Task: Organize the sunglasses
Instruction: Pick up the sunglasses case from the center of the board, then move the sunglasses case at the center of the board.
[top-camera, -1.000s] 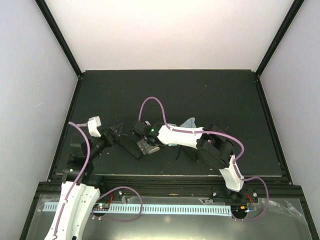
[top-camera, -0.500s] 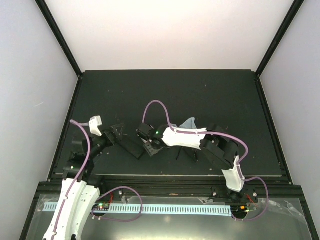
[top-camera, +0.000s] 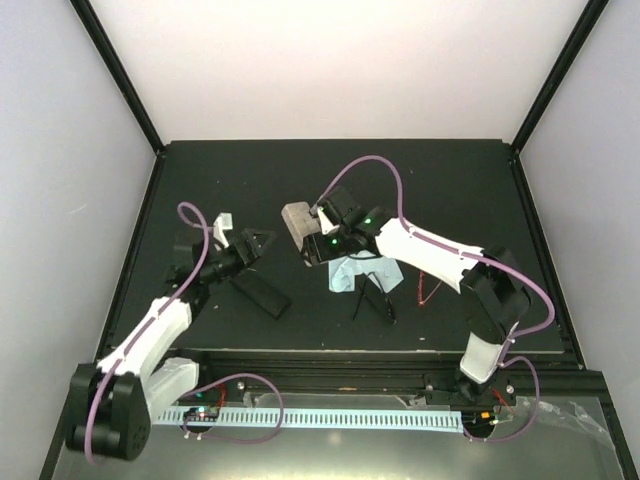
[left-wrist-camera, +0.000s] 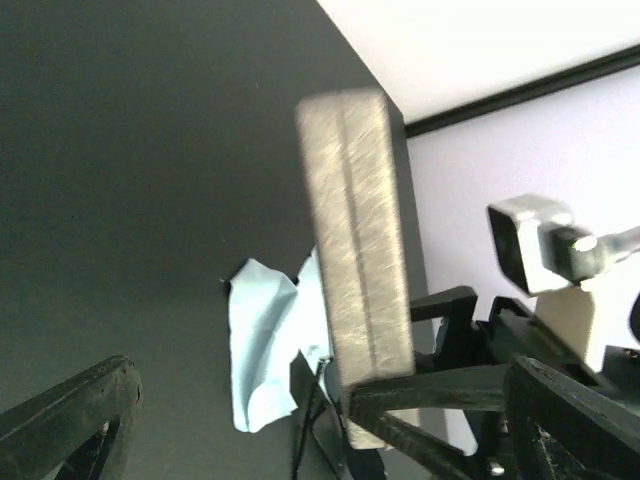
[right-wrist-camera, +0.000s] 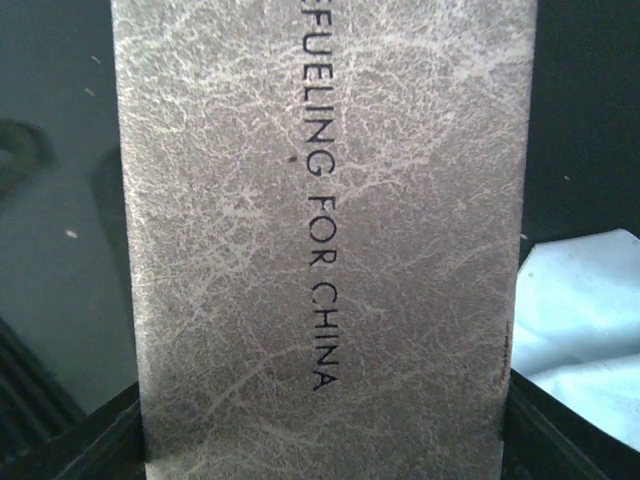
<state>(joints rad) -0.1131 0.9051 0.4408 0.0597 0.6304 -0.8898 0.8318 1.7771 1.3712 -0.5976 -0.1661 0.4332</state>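
Right claw (top-camera: 318, 238) grips beige case (top-camera: 297, 218) by one end, lifted; left claw (top-camera: 262, 241) open, empty. Risk: grip slips, case drops on cloth (top-camera: 350, 272) or black sunglasses (top-camera: 372, 300).

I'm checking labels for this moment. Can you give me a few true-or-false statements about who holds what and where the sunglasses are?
1. The right gripper grips the beige case. True.
2. The left gripper holds the black case. False: it is open and empty, and that case lies on the table.
3. The red sunglasses are inside the beige case. False: they lie on the table.
4. The light blue cloth lies near the black sunglasses. True.
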